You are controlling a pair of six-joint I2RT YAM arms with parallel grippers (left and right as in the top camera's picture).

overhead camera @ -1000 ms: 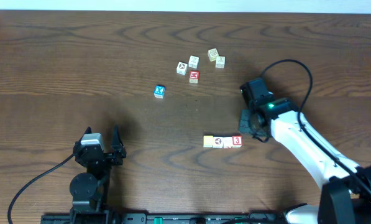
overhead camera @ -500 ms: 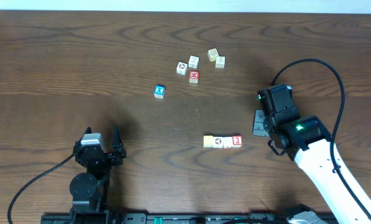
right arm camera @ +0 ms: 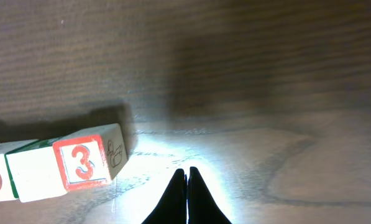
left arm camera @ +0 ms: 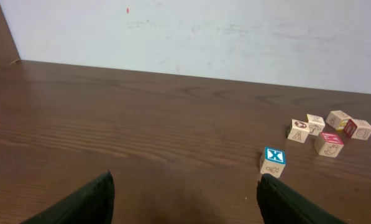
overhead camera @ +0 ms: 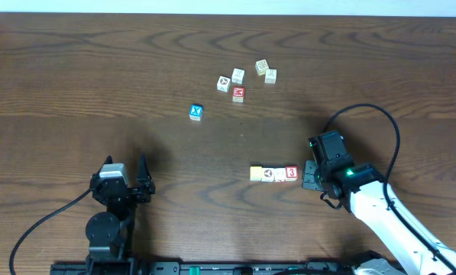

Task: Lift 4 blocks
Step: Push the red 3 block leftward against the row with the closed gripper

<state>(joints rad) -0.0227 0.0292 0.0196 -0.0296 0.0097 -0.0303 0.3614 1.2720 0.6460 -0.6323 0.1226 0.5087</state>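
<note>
A row of blocks lies touching end to end in the table's middle: pale yellow block at the left, two white blocks, then the red "3" block at the right. In the right wrist view the "3" block sits beside a white, green-edged block. My right gripper is shut and empty, low over the table just right of the "3" block, a small gap apart. My left gripper stands open and empty at the near left.
A blue X cube lies alone ahead of the left gripper. Farther back sits a loose cluster of cubes, among them a red-marked cube and a pale cube. The right arm's cable loops behind it.
The right arm swung out to the right, then came nearer and lower, bringing its shut gripper level with the row beside the "3" block. The left arm and the blocks have not moved.
</note>
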